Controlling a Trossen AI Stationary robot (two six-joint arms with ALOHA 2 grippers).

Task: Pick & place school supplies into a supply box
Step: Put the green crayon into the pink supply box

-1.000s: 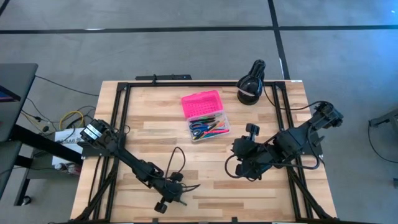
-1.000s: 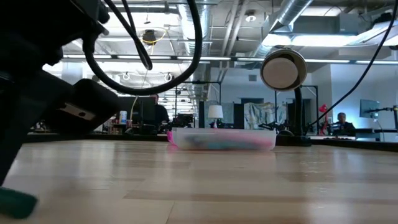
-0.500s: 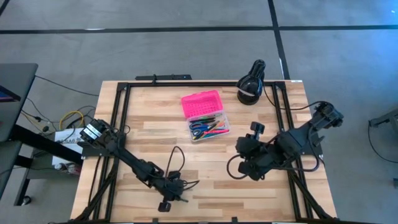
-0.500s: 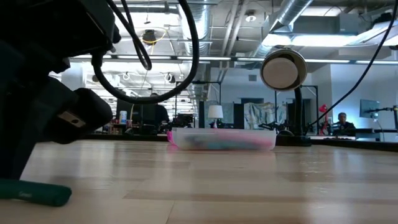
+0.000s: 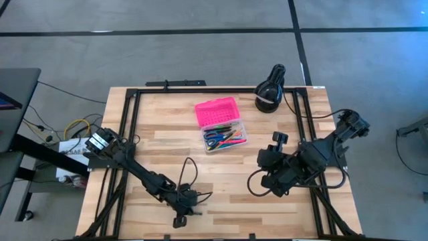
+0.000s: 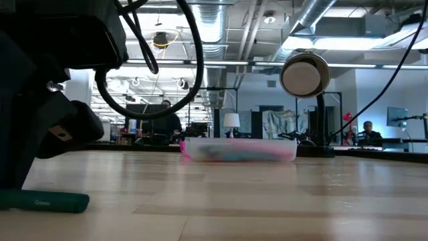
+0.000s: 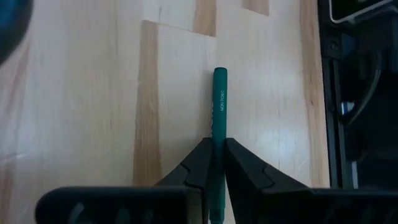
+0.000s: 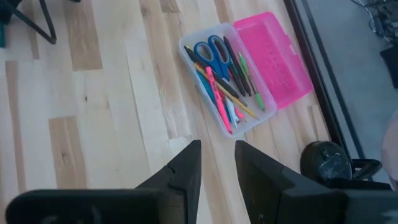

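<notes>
My left hand (image 7: pixel 217 163) sits low at the bottom centre of the high view, its fingers pinched on a green pen (image 7: pixel 219 99) that lies flat on the wooden surface (image 5: pixel 160 150). My right hand (image 8: pixel 217 163) hovers right of centre with its fingers parted and nothing between them. The supply box (image 5: pixel 223 128) lies open at upper centre, pink lid (image 8: pixel 273 57) back, scissors (image 8: pixel 210 52) and pens inside.

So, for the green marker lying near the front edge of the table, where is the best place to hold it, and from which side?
Best from above, fingers across its thin barrel near the middle, since the green marker lies flat on the wooden table. The left tool is already placed so.
</notes>
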